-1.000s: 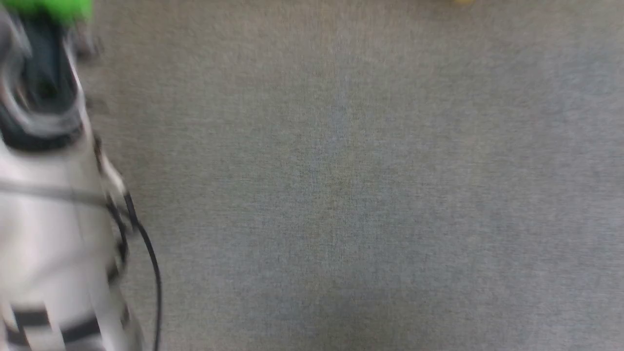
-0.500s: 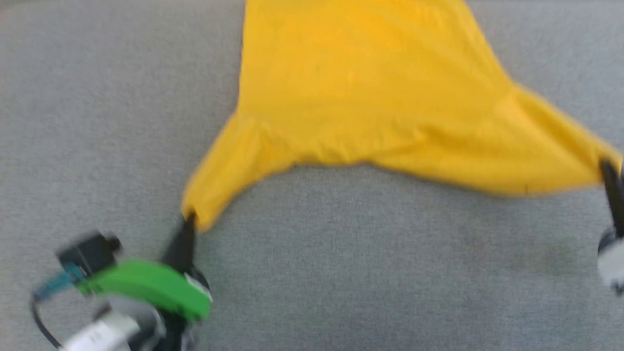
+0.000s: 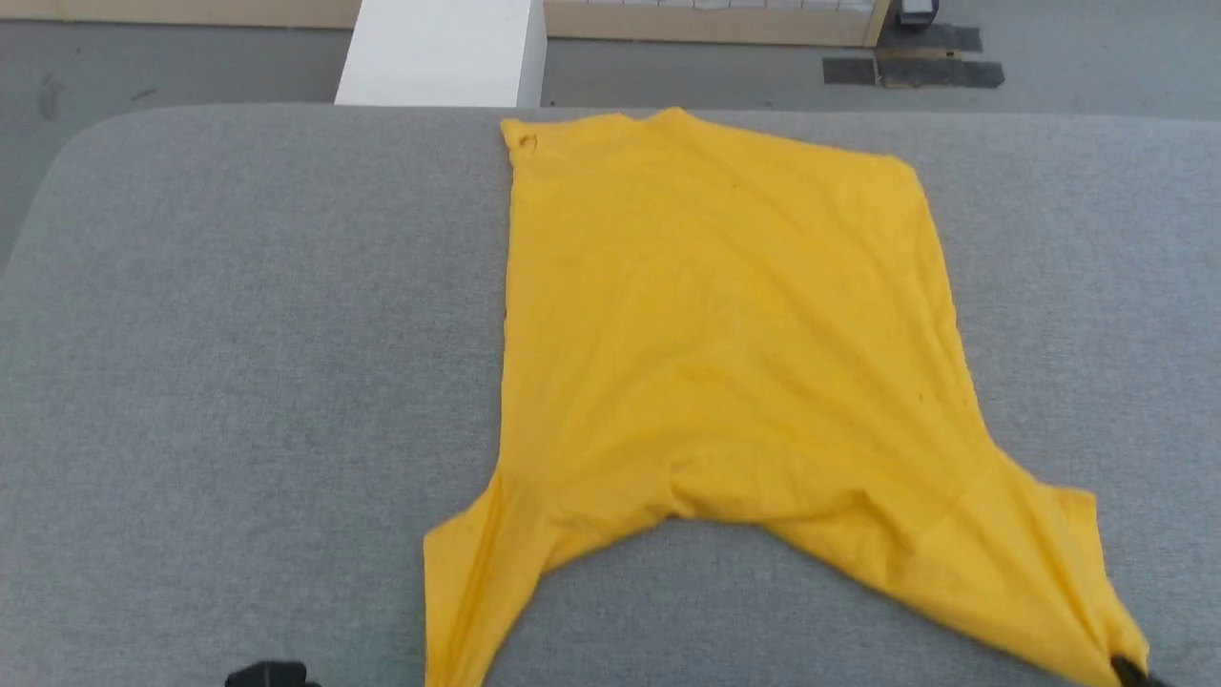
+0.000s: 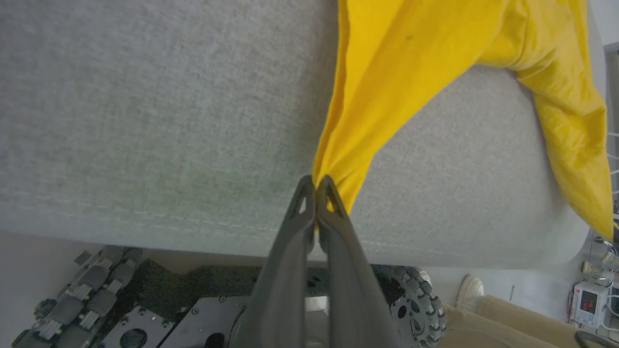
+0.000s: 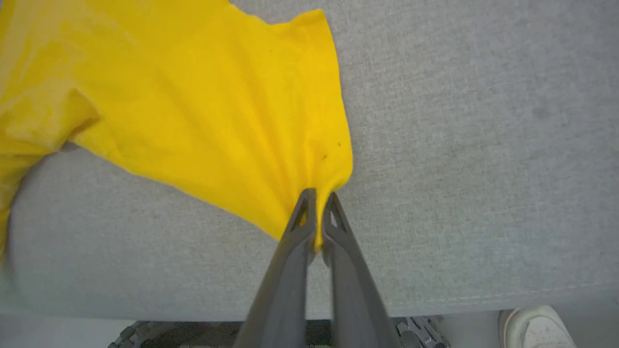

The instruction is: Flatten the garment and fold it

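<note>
Since both near corners are pinched and pulled apart, shirt (image 3: 725, 363) lies stretched on the surface (image 3: 238, 334), long axis 12 to 6 in head view. Far edge is at 12, near the surface's far rim. Body is mostly flat with a few soft creases, plain yellow side up, no print showing.

Left jaws: shut on the near-left corner at 7. In the left wrist view the fingers (image 4: 292, 266) are pressed together, with cloth gathered into a narrow rope at the tips.

Right jaws: shut on the near-right corner at 5. Fingers (image 5: 341, 270) are together with a sliver of yellow between them, and the cloth fans out wider on this side.

Why this hold, my read: the diagonal pull toward 7 and 5 tensions the body so it drags flat instead of bunching. Both grips sit just inside the near rim, so the full length stays supported.

Side effect: the near edge arches up at 6 between the grips, with wrinkles radiating from it. That is slack the pull doesn't reach.

Stage: flattening, no fold started. Next probably calls for laying the corners down spread, not roped.

A person's shoe (image 5: 532, 324) is on the floor by the base, well apart from the cloth.
</note>
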Tool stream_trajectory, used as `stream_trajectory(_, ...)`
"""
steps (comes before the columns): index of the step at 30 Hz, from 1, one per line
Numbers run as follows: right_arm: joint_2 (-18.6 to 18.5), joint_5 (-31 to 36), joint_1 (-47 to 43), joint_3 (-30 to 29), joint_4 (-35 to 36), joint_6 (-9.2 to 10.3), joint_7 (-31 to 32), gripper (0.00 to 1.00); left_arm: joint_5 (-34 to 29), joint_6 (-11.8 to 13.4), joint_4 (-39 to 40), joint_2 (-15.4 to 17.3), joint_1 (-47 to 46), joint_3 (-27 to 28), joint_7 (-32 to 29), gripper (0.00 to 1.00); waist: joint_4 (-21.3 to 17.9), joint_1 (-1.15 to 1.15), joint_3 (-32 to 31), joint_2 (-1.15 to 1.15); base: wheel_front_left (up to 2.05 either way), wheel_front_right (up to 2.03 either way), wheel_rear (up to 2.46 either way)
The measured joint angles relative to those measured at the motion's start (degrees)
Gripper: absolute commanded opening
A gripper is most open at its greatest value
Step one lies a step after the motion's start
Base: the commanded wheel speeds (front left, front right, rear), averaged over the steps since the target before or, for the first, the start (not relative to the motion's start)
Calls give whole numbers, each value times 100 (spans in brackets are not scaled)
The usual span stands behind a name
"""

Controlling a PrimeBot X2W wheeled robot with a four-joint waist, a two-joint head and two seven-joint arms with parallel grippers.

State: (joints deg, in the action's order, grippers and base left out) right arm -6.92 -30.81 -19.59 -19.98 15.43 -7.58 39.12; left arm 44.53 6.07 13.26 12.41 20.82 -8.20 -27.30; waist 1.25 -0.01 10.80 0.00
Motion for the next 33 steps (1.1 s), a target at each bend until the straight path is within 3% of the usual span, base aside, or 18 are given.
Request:
stream_trajectory(7, -140, -355, -862, 70, -79, 0, 731, 0, 157, 13, -30, 316, 518, 105, -448, 0, -28, 0, -180, 0, 0, 0, 0)
stream_trajectory(11, -119, -447, -1035, -119, -49, 0, 722, 0, 194, 99, 85, 444, 739, 311, -433, 0, 4, 0, -233, 0, 0, 0, 0)
stream_trajectory(18, -108, -389, -956, 43, -137, 1, 537, 0, 248, 111, 298, 432, 740, 372, -328, 0, 19, 0, -331, 0, 0, 0, 0)
stream_trajectory(19, -94, -357, -908, 53, -170, 0, 474, 3, 248, 110, 320, 431, 738, 368, -313, 0, 11, 0, -343, 0, 0, 0, 0)
stream_trajectory(20, -74, -304, -835, 48, -196, 1, 359, 100, 247, 108, 352, 424, 732, 363, -281, 0, 2, 0, -352, 0, 0, 0, 0)
stream_trajectory(24, -89, -186, -618, 105, -181, 1, 263, 100, 236, 104, 500, 345, 708, 305, -177, 0, -8, 0, -355, 0, 0, 0, 0)
stream_trajectory(28, -254, -183, -288, -42, 357, 1, 213, 100, 119, 103, 701, 275, 681, 199, -43, 0, 29, 0, -256, 0, 0, 0, 0)
stream_trajectory(33, -704, 186, 1064, -489, 1026, 1, 130, 100, -55, 54, 960, 197, 453, 59, 126, 0, 92, 0, 21, 0, 0, 0, 0)
